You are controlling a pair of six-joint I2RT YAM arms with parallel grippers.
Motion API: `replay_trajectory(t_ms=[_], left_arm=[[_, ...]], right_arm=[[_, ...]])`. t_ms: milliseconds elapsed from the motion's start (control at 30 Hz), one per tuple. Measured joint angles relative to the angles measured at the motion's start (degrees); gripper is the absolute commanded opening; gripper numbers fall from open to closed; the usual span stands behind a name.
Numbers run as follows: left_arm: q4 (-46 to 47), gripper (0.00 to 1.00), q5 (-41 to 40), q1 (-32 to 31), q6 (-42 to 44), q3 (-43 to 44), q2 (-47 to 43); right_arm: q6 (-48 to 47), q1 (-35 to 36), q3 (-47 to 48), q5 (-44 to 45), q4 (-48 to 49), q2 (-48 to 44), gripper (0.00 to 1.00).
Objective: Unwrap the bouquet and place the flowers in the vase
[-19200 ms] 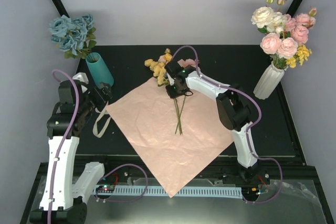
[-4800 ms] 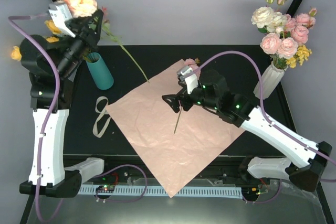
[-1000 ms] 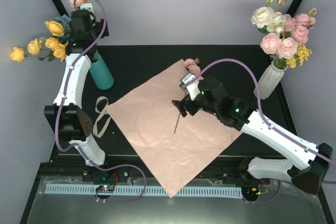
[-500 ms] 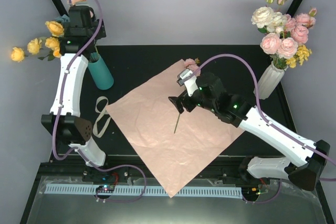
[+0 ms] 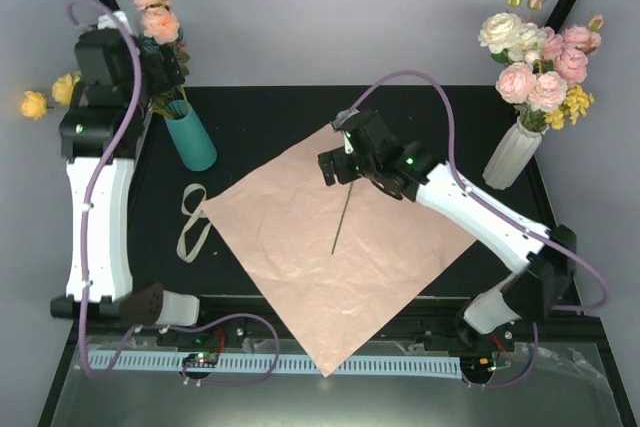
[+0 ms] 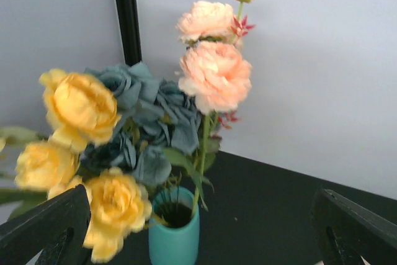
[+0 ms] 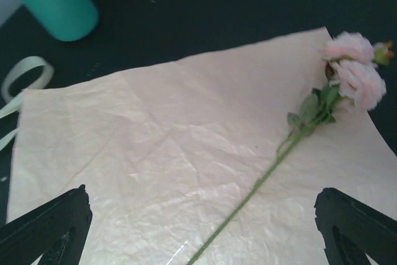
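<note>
Found left gripper [image 6: 198,240] spread wide, empty, facing vase [image 5: 190,137] already packed with flowers [image 6: 124,122]. Found right gripper [image 7: 198,234] likewise spread, empty, above lone pink stem [image 7: 291,141] lying flat on paper [image 5: 300,247]. Could have pinched paper along with thin stem; could have toppled top-heavy vase when threading crowded mouth.

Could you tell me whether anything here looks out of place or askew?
One pink rose lies alone on the paper, apart from the rest in the vase. The yellow roses there lean far out to the left rather than standing upright. The ribbon lies loose beside the paper.
</note>
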Motion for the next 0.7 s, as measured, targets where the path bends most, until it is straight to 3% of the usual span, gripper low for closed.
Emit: replay_trajectory(t_ms=[400, 600, 700], left_arm=[[-3.0, 0.99, 9.9, 0.0, -1.9, -25.8, -28.7], [-3.8, 0.99, 15.3, 0.0, -1.9, -35.7, -36.5], [-4.8, 0.99, 16.8, 0.0, -1.9, -38.5, -38.7]], right_arm=[[10.1, -10.0, 17.5, -3.7, -14.1, 23.3, 0.77], [14.0, -11.9, 23.6, -5.0, -18.4, 33.8, 0.58], [15.5, -12.3, 24.0, -4.9, -19.6, 37.5, 0.56]])
